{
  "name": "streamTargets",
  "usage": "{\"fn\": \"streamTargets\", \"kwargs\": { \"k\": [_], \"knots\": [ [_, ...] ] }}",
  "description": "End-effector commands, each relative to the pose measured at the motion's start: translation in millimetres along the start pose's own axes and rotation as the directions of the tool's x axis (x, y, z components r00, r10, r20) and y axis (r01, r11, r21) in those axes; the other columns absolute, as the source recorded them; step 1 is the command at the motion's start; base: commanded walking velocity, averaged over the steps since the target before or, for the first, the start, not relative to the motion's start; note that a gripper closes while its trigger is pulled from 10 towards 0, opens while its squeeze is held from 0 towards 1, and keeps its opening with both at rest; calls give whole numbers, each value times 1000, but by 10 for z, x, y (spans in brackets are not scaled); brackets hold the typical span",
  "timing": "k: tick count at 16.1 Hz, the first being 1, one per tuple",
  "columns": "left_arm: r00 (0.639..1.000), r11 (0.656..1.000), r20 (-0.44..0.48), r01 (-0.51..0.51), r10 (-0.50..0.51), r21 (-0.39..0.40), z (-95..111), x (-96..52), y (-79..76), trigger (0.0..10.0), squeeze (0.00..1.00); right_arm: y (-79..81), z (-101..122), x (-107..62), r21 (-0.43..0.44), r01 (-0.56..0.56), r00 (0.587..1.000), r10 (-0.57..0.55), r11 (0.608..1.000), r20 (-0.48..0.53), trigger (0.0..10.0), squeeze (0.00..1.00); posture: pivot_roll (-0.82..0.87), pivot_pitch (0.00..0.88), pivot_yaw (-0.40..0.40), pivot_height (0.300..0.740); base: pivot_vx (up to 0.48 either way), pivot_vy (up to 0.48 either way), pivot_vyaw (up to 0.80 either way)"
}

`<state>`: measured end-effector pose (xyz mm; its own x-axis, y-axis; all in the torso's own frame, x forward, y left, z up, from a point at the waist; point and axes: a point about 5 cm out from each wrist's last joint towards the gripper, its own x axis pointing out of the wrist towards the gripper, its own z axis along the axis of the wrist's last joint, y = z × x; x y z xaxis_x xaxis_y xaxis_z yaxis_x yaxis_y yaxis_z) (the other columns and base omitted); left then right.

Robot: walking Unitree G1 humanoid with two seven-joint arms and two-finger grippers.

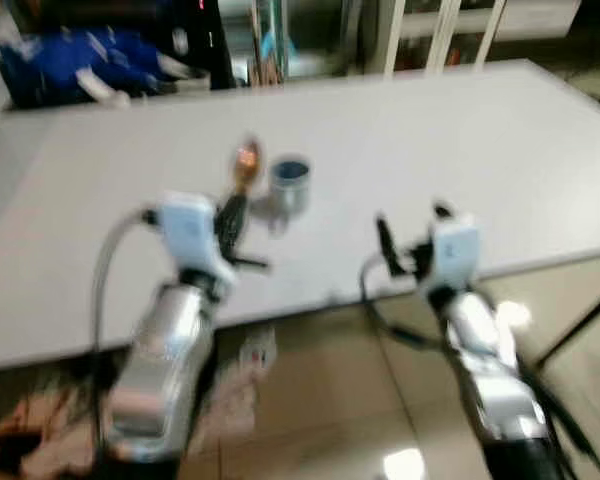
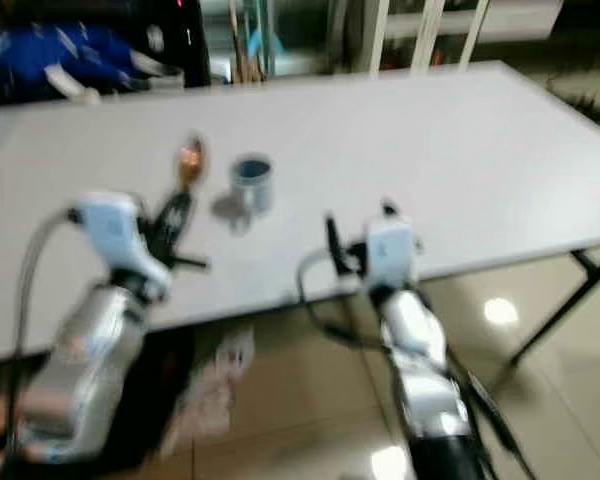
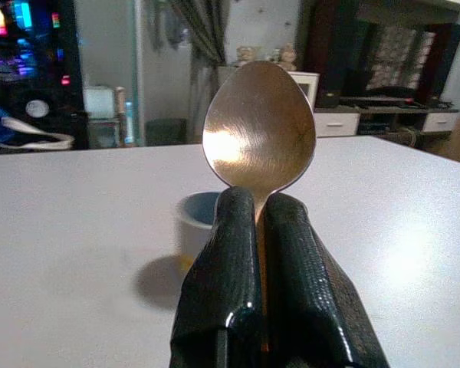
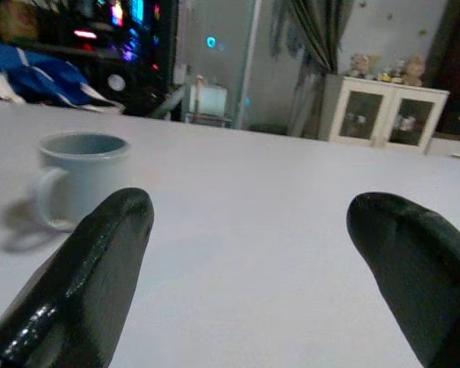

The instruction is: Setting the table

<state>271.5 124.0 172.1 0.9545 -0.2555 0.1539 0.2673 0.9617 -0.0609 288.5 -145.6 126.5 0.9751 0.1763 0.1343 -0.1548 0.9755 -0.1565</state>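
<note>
Spoon clamped in left gripper, mug nr, right gripper jaws apart

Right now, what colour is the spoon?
Golden-bronze, with a brushed metal sheen. The spoon shows best in the left wrist view, pinched between the left fingers.

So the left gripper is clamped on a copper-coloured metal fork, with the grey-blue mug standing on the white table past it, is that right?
Not quite. The left gripper is shut on a copper-coloured metal spoon, not a fork; the left wrist view shows its rounded bowl sticking up between the fingers. The rest holds: the grey-blue mug stands on the white table past it.
</note>
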Motion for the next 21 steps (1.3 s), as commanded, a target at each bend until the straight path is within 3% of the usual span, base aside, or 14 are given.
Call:
{"fn": "streamTargets", "kwargs": {
  "k": [1,6,9,18,21],
  "knots": [
    [1000,999,13,-27,26,31,55,28,69,0,0,34,19,18,2,-10,1000,10,1000,6,10000,0,-74,0,42,740,0,0,0],
    [999,999,8,-42,42,18,51,60,84,0,0,51,20,13,-15,-18,1000,18,1000,5,10000,0,-78,0,49,740,0,0,0],
    [999,999,4,-37,37,18,42,56,63,0,0,51,9,1,-14,-17,1000,17,1000,0,10000,0,-79,0,48,740,0,0,788],
    [1000,1000,17,-16,15,23,69,107,-20,0,0,51,7,3,-6,-10,1000,10,1000,-6,10000,0,-84,0,53,740,0,0,0],
    [998,998,40,-54,55,-14,96,123,5,0,0,61,-3,-4,-5,-14,1000,14,1000,-10,10000,0,-87,0,54,740,369,196,0]
  ]
}}
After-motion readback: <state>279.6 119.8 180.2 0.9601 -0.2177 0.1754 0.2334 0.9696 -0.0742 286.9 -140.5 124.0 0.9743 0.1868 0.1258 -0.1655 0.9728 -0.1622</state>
